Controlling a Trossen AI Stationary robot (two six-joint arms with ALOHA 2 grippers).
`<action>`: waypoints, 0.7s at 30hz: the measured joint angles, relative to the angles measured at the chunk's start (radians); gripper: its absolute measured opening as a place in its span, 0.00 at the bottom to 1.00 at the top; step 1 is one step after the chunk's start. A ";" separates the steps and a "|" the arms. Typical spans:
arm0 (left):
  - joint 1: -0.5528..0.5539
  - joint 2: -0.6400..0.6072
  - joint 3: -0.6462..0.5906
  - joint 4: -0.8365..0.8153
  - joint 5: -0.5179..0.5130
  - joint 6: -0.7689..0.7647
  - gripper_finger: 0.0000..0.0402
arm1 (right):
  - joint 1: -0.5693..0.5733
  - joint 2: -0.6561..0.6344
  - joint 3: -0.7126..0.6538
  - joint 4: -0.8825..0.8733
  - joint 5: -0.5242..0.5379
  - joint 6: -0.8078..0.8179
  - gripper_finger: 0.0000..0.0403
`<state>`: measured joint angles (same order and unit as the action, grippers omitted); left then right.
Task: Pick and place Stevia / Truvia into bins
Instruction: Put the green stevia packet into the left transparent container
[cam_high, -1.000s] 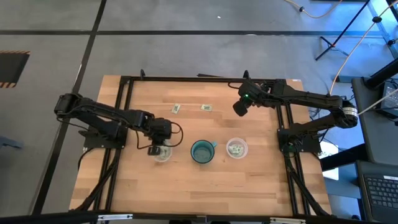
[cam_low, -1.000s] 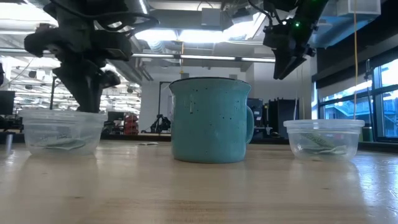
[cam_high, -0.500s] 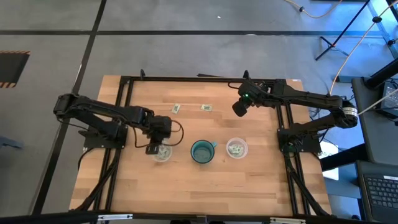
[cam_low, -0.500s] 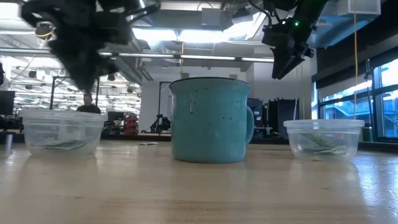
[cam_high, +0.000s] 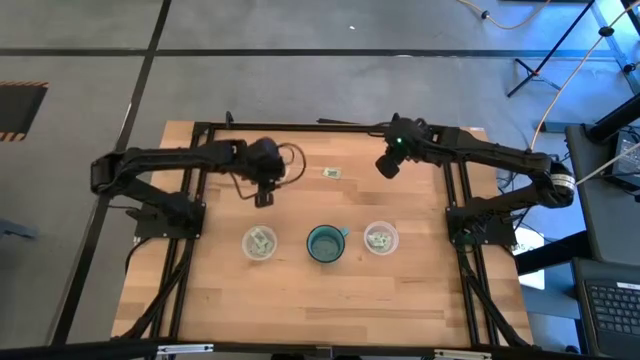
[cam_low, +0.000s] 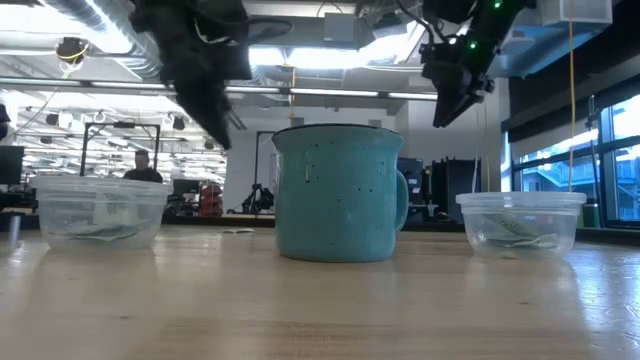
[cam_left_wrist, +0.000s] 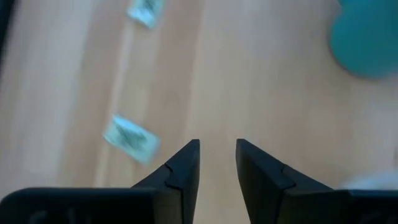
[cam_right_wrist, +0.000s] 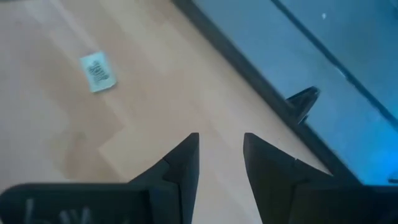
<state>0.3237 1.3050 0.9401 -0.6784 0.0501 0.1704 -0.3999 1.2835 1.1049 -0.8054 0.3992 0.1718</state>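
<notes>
Two clear cups stand near the table's middle: the left cup (cam_high: 259, 243) and the right cup (cam_high: 380, 238), each with green-white packets lying in it. They also show in the low view, the left cup (cam_low: 97, 210) and the right cup (cam_low: 520, 222). One loose packet (cam_high: 331, 173) lies flat on the wood toward the far edge. The left wrist view shows two loose packets, one (cam_left_wrist: 130, 137) close by my fingers and one (cam_left_wrist: 144, 11) farther off. My left gripper (cam_high: 263, 197) is open and empty, raised above the table beyond the left cup. My right gripper (cam_high: 386, 168) is open and empty, raised right of the loose packet (cam_right_wrist: 98, 71).
A teal mug (cam_high: 325, 243) with a handle stands between the two cups and is taller than they are (cam_low: 338, 193). A black frame (cam_high: 300, 127) runs along the table's far edge and sides. Bare wood lies toward the near edge.
My left gripper has risen from just over the left cup and gone toward the table's far edge, and now hangs near the loose packets. My right gripper has shifted a little toward the far edge. The cups, mug and packets have stayed where they were.
</notes>
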 joint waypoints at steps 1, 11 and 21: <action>0.022 0.008 0.000 0.030 0.012 0.025 0.25 | -0.015 0.000 0.000 0.010 0.000 -0.023 0.32; 0.174 0.171 0.002 0.190 0.065 0.196 0.24 | -0.092 0.000 0.000 0.048 0.000 -0.045 0.32; 0.218 0.362 0.001 0.234 0.020 0.263 0.25 | -0.093 0.000 0.000 0.102 0.000 -0.045 0.32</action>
<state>0.5415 1.6670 0.9413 -0.4442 0.0700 0.4332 -0.4927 1.2835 1.1049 -0.7030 0.3988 0.1272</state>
